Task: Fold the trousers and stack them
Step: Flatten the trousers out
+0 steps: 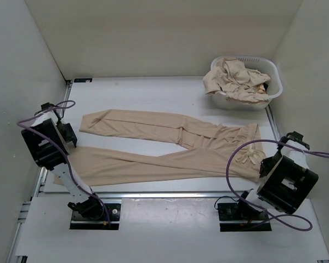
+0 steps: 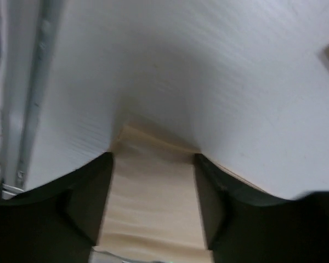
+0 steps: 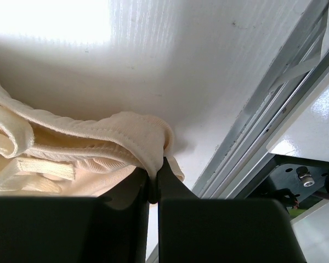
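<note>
Top external: the trousers [image 1: 170, 145] are lying left-to-right on the table [image 1: 142, 90], waist nearest the right arm [image 1: 285, 181]. Left wrist: the left fingers [image 2: 88, 197] are standing apart, straddling a leg hem [image 2: 153, 170], gripping nothing. Right wrist: the right fingers [image 3: 175, 192] are clamping shut on the waistband [image 3: 126, 129].

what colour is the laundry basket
The basket is white, clearest in the top external view.

Beige trousers [image 1: 208, 145] spread flat on table [image 1: 142, 93]; more heaped in basket [image 1: 275, 76]
</note>
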